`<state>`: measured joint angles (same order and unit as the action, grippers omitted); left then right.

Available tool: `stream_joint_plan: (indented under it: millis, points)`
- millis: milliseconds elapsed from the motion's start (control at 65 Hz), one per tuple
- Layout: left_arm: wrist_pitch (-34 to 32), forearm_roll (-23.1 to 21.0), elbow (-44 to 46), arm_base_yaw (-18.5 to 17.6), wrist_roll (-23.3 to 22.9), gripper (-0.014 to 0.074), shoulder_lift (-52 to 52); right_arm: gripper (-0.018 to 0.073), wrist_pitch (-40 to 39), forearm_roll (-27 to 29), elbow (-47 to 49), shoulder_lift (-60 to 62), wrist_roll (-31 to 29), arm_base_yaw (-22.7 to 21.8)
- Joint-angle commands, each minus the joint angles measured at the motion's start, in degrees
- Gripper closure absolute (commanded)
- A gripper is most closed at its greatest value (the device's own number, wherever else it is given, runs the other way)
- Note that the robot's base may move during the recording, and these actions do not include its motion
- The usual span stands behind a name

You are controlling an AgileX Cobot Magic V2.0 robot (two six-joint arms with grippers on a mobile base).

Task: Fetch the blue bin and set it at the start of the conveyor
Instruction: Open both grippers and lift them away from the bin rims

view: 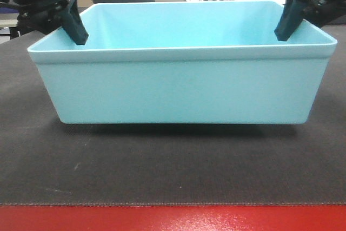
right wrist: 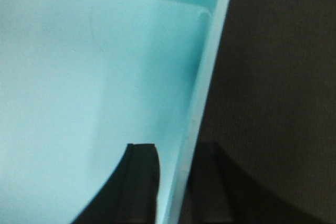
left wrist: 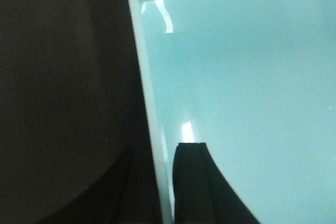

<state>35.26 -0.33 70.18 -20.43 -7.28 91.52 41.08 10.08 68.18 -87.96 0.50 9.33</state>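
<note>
The conveyor belt (view: pixel 173 171) fills most of what I can see, a wide dark grey woven surface running under everything. A glossy red strip (view: pixel 173 219) lies along its near edge.

On the belt, well back from that strip, is the blue bin (view: pixel 184 90), a pale turquoise tub standing level with its open top up. A thin dark shadow runs beneath its base. From here I can't tell whether the base is pressed onto the belt or hangs just above it.

From the front, a dark arm reaches in over each short end of the bin, and a dark finger hooks down over the rim on each side.

The left gripper (left wrist: pixel 163 153) straddles the bin's left wall. One finger (left wrist: pixel 191 182) is inside against the turquoise, and the other is a dim shape outside over the belt. The thin wall is pinched between them.

The right gripper (right wrist: pixel 177 150) does the same on the opposite wall. Its inner finger (right wrist: pixel 139 182) is against the inside face and its outer finger (right wrist: pixel 212 182) is on the belt side, so it is clamped on the rim there.
</note>
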Motion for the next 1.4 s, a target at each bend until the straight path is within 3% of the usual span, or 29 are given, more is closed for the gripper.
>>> stream_joint_plan:
  millis: [0,108,138,323,430,523,738,784,892,1215,1384]
  points:
    - [-0.8,-0.8,0.4,0.1,0.5,0.033,-0.4,0.0246,-1.0,-0.2,0.3,0.6,-1.0,0.0]
    - [1.2,-0.8,1.9,0.1,0.5,0.0024,-0.4,-0.0013,-0.6,-0.2,0.4,0.7,-1.0,0.0]
    - [2.2,-0.8,2.4,0.1,0.5,-0.0034,-0.4,-0.0015,-0.6,-0.2,0.6,0.8,-1.0,0.0]
    - [8.1,1.0,7.8,0.1,0.5,0.0103,-2.6,0.0038,-0.5,-0.5,3.2,3.6,-1.0,-0.7]
    - [9.0,2.8,8.8,0.4,0.5,0.0197,-5.7,0.0125,-0.6,-0.5,3.9,6.7,-1.0,-2.5]
    - [9.3,3.2,8.7,2.1,0.5,0.0327,-9.0,0.0246,0.2,-1.1,3.9,9.8,-1.0,-5.4]
    - [8.7,3.8,3.7,10.1,1.2,0.0709,-15.1,0.0662,0.5,-3.8,-0.4,14.9,-1.0,-12.6]
    - [8.5,3.8,2.0,11.6,1.5,0.0707,-15.9,0.0727,0.2,-5.5,-2.5,15.6,-1.0,-13.3]
    - [6.1,3.8,-3.5,14.0,2.7,0.0707,-18.1,0.072,-1.5,-7.2,-7.9,17.2,-1.0,-13.7]
    - [-10.5,3.6,-28.1,14.1,2.7,0.0707,-31.4,0.072,-10.1,-7.2,-25.5,26.2,-1.0,-13.7]
    - [-13.0,3.6,-36.0,14.1,2.7,0.0707,-41.9,0.072,-14.2,-7.6,-32.1,37.4,-1.0,-13.7]
